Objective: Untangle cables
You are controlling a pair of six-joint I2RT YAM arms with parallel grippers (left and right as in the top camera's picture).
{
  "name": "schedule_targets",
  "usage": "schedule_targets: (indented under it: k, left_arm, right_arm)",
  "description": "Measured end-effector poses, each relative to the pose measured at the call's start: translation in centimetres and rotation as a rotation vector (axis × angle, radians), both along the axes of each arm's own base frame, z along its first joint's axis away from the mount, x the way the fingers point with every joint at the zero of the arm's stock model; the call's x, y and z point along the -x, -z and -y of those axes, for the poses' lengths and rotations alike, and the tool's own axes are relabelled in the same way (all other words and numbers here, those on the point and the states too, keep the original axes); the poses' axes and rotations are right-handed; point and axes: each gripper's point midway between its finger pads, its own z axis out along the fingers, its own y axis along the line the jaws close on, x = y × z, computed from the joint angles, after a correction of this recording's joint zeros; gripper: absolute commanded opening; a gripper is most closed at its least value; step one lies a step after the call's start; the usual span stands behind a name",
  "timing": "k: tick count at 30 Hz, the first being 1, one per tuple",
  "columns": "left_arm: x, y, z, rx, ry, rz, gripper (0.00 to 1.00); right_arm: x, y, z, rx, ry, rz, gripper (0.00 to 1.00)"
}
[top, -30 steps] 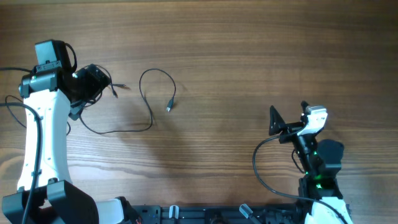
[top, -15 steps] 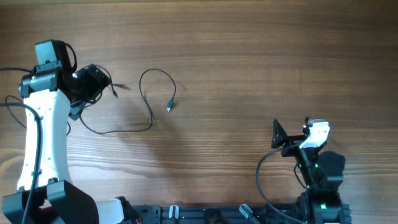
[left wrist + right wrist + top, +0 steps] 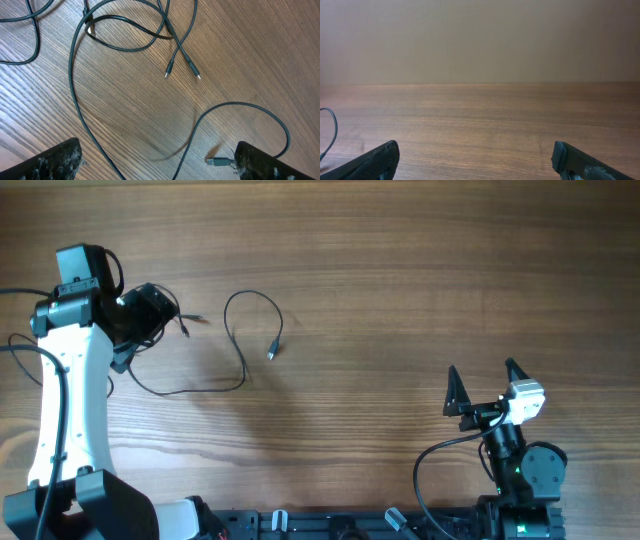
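Thin cables: limp, light, probably slippery. Pinch behind the plug nearest left end effector; it and right end effector gape, empty.

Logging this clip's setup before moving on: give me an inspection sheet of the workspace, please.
Surface: wood-grain table, no spills seen.
Job's things: thin black cables left of centre, crossing each other near the left gripper.
Clutter: nothing seen.
Grippers: left gripper open near the cables; right gripper open, holding nothing.
Cables: thick arm wiring loops beside the right arm.
Surroundings: plain wall.
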Motion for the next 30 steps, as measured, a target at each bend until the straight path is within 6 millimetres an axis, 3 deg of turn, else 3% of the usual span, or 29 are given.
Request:
schedule_targets:
  k: [19, 22, 25, 27, 30]
  left_arm:
    - [0.0, -0.2, 0.0, -0.001, 0.000, 0.006, 1.00]
    - [0.6, -3.2, 0.1, -0.025, 0.000, 0.096, 1.00]
    - [1.0, -7.8, 0.5, -0.077, 0.009, 0.266, 1.00]
    - [0.5, -8.5, 1.1, -0.104, 0.028, 0.338, 1.00]
    - [-0.7, -5.7, 2.8, -0.122, 0.083, 0.408, 1.00]
  right_arm:
    - [0.0, 0.0, 0.0, 0.000, 0.000, 0.000, 1.00]
    - [0.0, 0.0, 0.0, 0.000, 0.000, 0.000, 1.00]
    - [0.0, 0.0, 0.0, 0.000, 0.000, 0.000, 1.00]
    - [0.0, 0.0, 0.0, 0.000, 0.001, 0.000, 1.00]
    - [0.0, -0.1, 0.1, 0.000, 0.004, 0.004, 1.00]
